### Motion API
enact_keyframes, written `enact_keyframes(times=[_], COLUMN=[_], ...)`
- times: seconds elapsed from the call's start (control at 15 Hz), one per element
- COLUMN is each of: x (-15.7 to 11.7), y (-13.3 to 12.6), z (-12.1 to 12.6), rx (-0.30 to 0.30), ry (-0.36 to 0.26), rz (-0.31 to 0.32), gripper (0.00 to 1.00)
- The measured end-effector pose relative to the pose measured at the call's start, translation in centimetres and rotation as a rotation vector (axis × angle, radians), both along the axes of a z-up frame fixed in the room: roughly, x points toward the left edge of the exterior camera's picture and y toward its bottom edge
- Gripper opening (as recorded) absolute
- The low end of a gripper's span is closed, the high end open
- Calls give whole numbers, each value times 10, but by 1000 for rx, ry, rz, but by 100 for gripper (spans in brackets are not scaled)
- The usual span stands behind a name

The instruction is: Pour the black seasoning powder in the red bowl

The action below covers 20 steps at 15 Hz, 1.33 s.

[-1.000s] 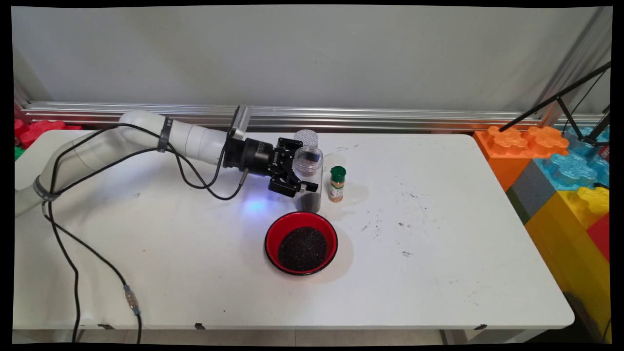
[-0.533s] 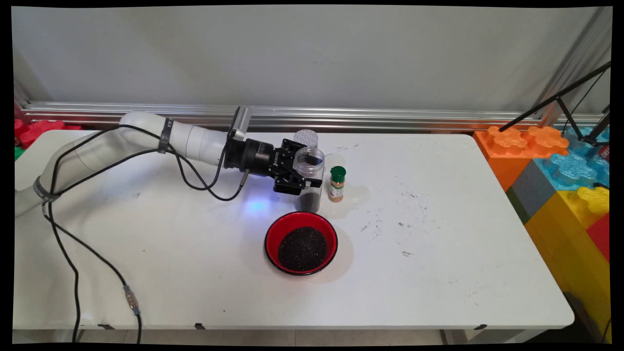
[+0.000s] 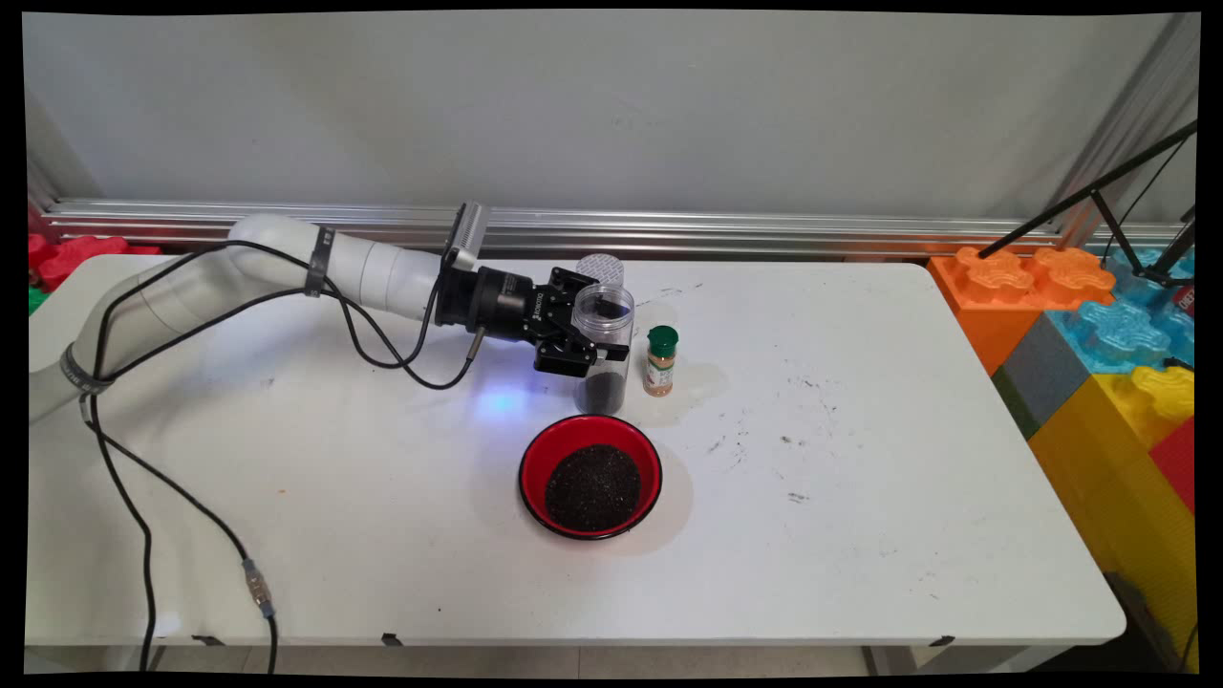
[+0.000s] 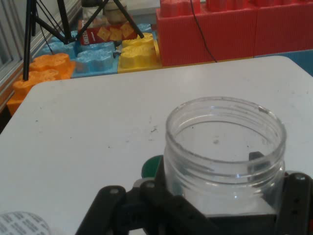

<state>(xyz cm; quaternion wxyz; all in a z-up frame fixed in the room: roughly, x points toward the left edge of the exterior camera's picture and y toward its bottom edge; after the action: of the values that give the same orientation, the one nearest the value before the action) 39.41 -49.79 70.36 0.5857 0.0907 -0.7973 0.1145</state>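
Clear plastic makes up the tall open jar (image 3: pixel 604 349) that our black gripper (image 3: pixel 585 336) has squeezed tight between its two fingers; the jar is round and smooth, with dark grains at its bottom, and it stands on the white table (image 3: pixel 860 459), behind the red bowl (image 3: pixel 590 475) of dark grains. We think the slick jar could slip or tip if the squeeze is weak, and then grains would spill out of its open top. It could also bump the little green-capped bottle (image 3: pixel 660 360) just beside it, or the round white lid (image 3: pixel 600 269) lying behind.
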Motion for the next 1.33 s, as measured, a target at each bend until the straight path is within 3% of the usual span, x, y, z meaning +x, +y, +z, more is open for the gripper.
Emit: enact_keyframes(times=[0.27,0.87,1.33], x=[1,-2,-9], y=[-1,1,4], z=[15,77,113], rx=[15,39,35], ry=[19,68,67], rz=[16,73,93], gripper=[0,0,0])
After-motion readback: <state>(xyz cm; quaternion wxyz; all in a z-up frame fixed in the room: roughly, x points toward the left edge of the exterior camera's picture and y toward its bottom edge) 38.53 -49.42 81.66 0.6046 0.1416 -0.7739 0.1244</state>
